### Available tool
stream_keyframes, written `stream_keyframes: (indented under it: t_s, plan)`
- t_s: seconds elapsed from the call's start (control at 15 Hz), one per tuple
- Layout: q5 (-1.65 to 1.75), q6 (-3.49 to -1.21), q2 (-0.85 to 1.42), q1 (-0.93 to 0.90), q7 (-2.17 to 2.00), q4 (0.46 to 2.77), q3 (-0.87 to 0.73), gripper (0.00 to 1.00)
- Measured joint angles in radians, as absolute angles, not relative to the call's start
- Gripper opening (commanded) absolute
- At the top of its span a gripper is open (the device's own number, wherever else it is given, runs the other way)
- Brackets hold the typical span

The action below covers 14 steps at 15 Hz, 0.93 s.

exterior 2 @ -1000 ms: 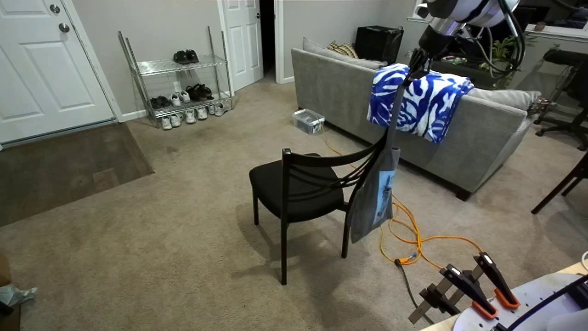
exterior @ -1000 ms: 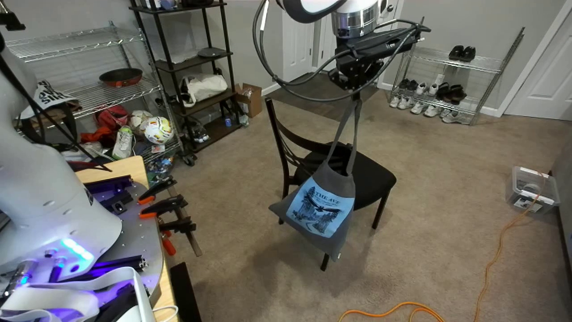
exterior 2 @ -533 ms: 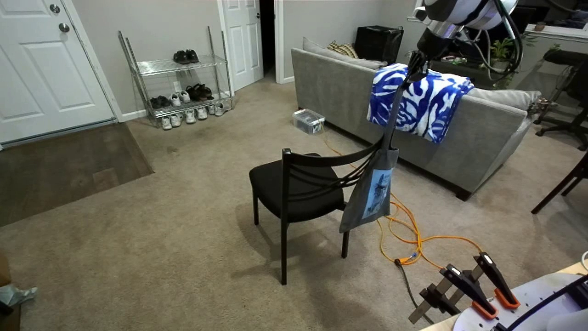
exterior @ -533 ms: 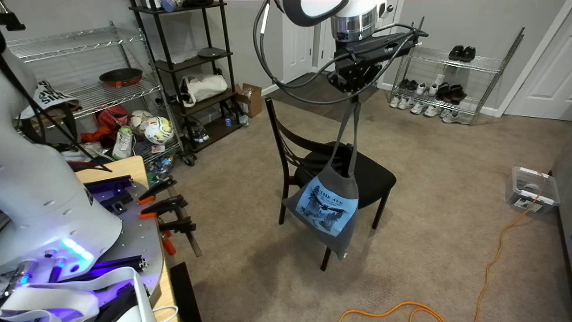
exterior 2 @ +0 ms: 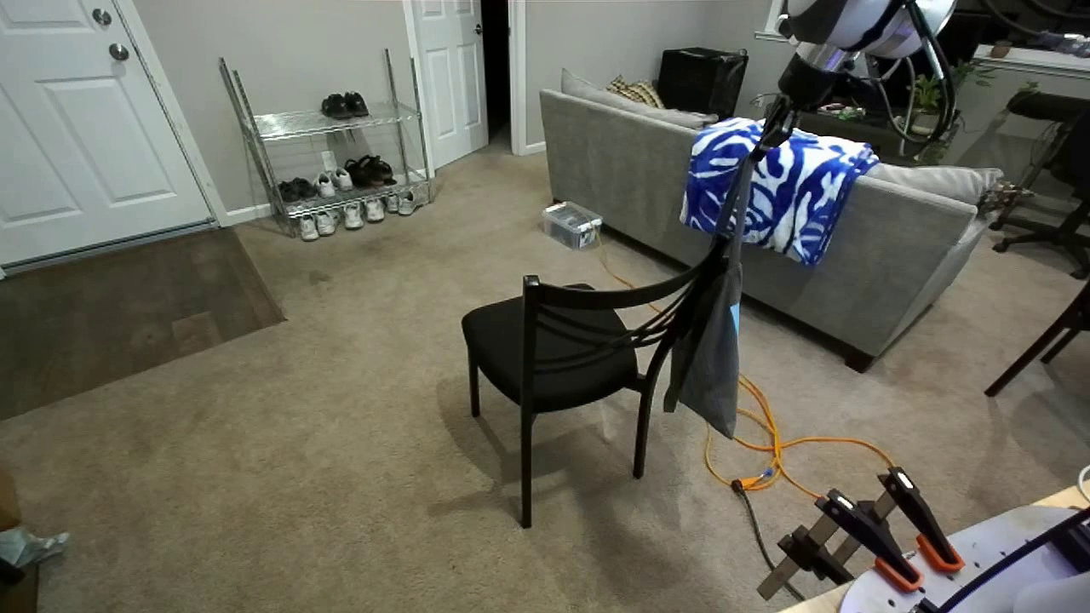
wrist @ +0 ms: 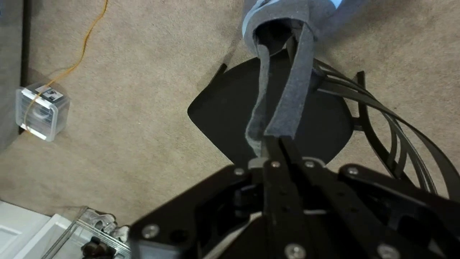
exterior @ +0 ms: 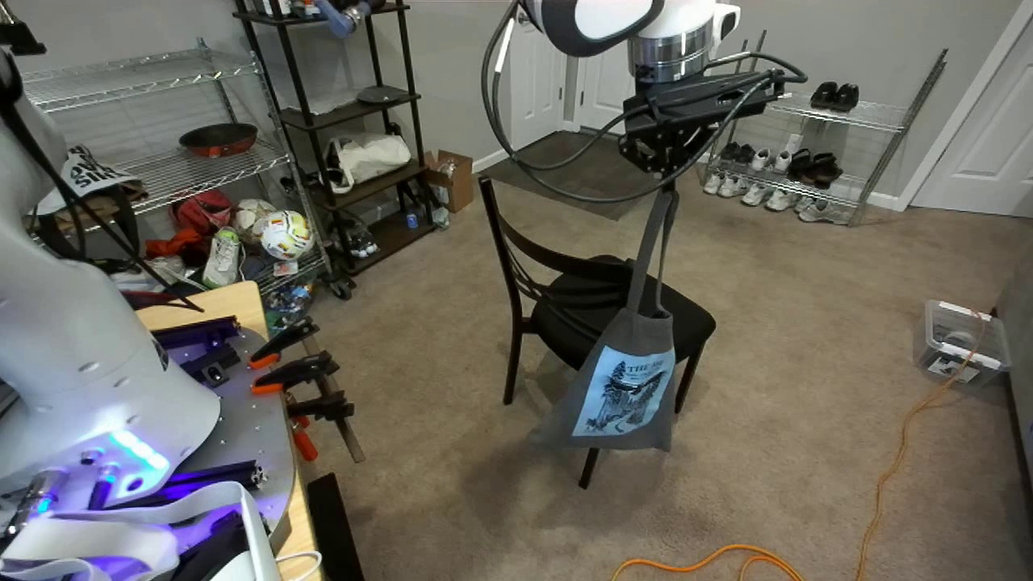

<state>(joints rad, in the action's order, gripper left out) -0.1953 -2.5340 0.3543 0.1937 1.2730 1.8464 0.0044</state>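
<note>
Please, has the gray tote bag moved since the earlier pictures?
Yes: in an exterior view, the gray tote bag has shifted right relative to the black chair.

Gray tote bag [exterior: 620, 389]: "THE" legible, next word unclear.

The beige carpet [exterior 2: 341, 477] bears a black chair [exterior 2: 570, 387], a clear plastic box [exterior 2: 572, 225] and an orange cord [exterior 2: 777, 443].

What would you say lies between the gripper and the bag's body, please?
Two lengths of strap run from the shut gripper to the bag's body; the wrist view shows them, with the chair behind.
</note>
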Motion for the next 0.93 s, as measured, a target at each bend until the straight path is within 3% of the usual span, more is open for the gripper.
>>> stream_keyframes:
  t_s: [0.93]
  plan:
    - [-0.074,-2.548,0.321,0.136,1.273,2.009,0.068,0.01]
